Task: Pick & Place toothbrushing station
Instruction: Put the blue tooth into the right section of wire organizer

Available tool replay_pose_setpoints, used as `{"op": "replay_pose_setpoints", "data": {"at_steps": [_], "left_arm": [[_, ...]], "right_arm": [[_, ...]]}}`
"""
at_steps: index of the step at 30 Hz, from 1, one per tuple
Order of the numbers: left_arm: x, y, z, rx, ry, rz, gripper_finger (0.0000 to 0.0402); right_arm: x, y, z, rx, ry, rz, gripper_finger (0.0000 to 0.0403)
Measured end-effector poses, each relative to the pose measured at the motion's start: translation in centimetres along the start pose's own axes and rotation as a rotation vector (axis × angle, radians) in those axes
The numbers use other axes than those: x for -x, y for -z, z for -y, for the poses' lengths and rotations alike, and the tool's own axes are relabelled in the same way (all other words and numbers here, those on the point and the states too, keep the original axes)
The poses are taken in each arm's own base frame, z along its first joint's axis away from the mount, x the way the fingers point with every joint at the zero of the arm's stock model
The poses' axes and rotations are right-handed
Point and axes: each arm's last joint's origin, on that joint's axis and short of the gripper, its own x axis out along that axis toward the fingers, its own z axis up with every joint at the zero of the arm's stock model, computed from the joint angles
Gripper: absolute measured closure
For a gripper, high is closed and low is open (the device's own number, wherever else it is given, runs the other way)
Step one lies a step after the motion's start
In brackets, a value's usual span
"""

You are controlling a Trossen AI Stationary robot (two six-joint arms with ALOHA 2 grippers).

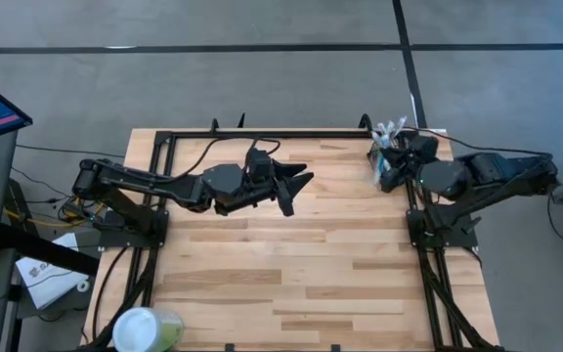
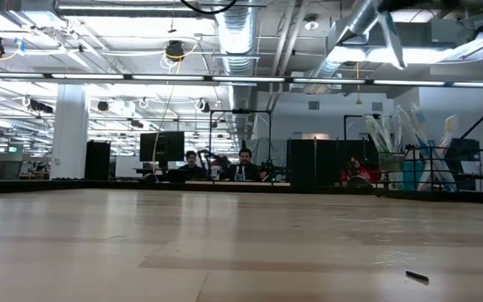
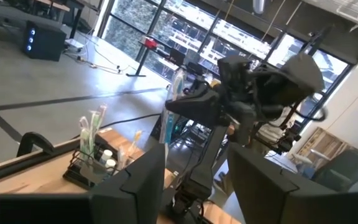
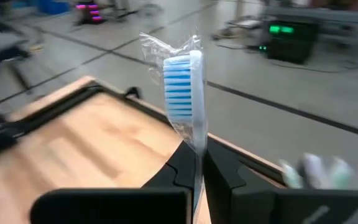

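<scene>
**Operator:** Two arms up, and only one carries anything. My right gripper [image 4: 197,163] has its fingers pressed together on a wrapped toothbrush [image 4: 184,87], stem pinched about midway so the blue-bristled head stands clear above the fingertips, which I judge leaves room to lower it into a slot.

**Colleague:** And the station?

**Operator:** The toothbrushing station [image 3: 91,163] sits at the table's far right corner, right under that gripper in the high view, close by its fingertips. It's a small black open-framed holder, upright, with pale brushes poking out of the top and what may be small white caps beside them; that detail is too small to be sure of.

**Colleague:** Left side?

**Operator:** The left gripper [image 1: 296,188] hangs over mid-table, fingers spread and empty, pointed toward the station but well apart from it. I'd guess it's simply keeping out of the way.
</scene>
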Motion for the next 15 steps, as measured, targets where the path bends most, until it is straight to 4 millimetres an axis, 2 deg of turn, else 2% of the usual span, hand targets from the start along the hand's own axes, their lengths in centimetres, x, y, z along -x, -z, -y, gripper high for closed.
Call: {"op": "replay_pose_setpoints", "data": {"at_steps": [9, 15], "left_arm": [[0.0, 0.1, 0.0, -0.001, -0.003, -0.007, 0.0234], [0.0, 0.1, -0.1, 0.003, -0.004, -0.009, 0.0233]], "right_arm": [[0.9, 2.2, 1.8, -0.009, 0.171, 0.028, 0.0398], [-0.1, 5.5, 2.2, -0.06, 0.252, 0.055, 0.0399]]}}
